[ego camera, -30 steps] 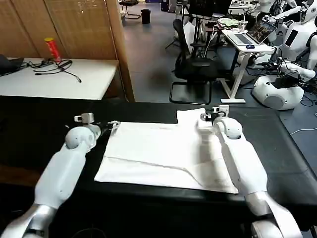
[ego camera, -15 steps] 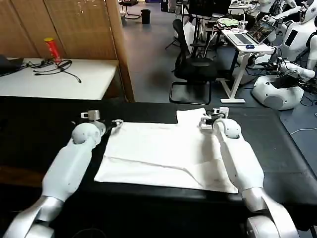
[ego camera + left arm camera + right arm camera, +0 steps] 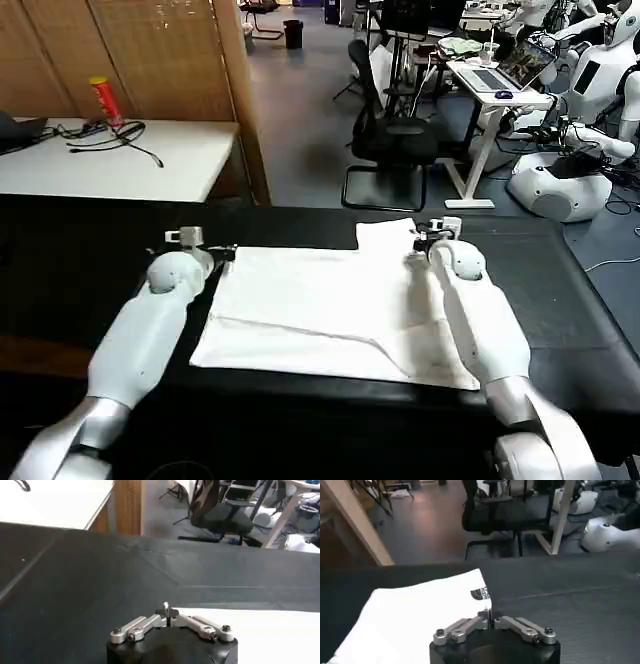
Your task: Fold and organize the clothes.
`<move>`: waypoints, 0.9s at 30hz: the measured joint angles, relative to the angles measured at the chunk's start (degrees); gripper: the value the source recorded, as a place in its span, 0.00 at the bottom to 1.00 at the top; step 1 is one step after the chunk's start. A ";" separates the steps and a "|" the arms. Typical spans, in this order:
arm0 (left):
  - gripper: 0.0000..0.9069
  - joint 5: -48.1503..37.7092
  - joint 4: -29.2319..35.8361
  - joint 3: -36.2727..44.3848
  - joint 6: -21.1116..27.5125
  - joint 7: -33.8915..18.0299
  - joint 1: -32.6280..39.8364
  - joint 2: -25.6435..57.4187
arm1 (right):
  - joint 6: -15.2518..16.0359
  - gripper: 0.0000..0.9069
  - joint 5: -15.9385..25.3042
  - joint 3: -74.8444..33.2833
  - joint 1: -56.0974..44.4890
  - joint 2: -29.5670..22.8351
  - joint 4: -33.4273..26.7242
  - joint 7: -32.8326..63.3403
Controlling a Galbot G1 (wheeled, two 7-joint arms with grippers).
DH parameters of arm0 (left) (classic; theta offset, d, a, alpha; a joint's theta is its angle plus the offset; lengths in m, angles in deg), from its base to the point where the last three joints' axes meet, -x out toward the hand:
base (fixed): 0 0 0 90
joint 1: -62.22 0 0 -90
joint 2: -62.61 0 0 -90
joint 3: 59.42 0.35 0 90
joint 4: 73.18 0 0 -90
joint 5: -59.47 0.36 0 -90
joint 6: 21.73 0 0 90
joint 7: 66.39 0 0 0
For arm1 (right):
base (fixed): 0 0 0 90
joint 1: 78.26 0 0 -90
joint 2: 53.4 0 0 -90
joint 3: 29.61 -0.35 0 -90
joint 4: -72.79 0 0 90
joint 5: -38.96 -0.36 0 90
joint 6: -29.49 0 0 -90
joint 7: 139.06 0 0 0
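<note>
The white T-shirt (image 3: 320, 310) lies spread flat on the black table (image 3: 80, 250), with a raised flap at its far right corner. My left gripper (image 3: 226, 252) sits at the shirt's far left corner. In the left wrist view its fingers (image 3: 167, 611) are pressed together right where the white cloth (image 3: 260, 630) begins. My right gripper (image 3: 418, 236) is at the far right corner. In the right wrist view it (image 3: 490, 614) is shut on the edge of the shirt (image 3: 420, 615), just below a small dark label (image 3: 480, 594).
Behind the black table stand a white side table (image 3: 150, 160) with black cables and a red can (image 3: 103, 98), a wooden partition (image 3: 235, 90) and a black office chair (image 3: 395, 135). A desk and other robots (image 3: 565, 185) stand at the back right.
Both forearms have shifted slightly and their elbows have swung. The grippers have stayed at the shirt's far corners, and the shirt lies much as before.
</note>
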 joint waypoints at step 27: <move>0.01 -5.19 26.66 -6.24 2.10 -1.00 -17.14 11.90 | 7.75 0.00 -10.13 -1.81 -22.98 20.18 36.35 2.50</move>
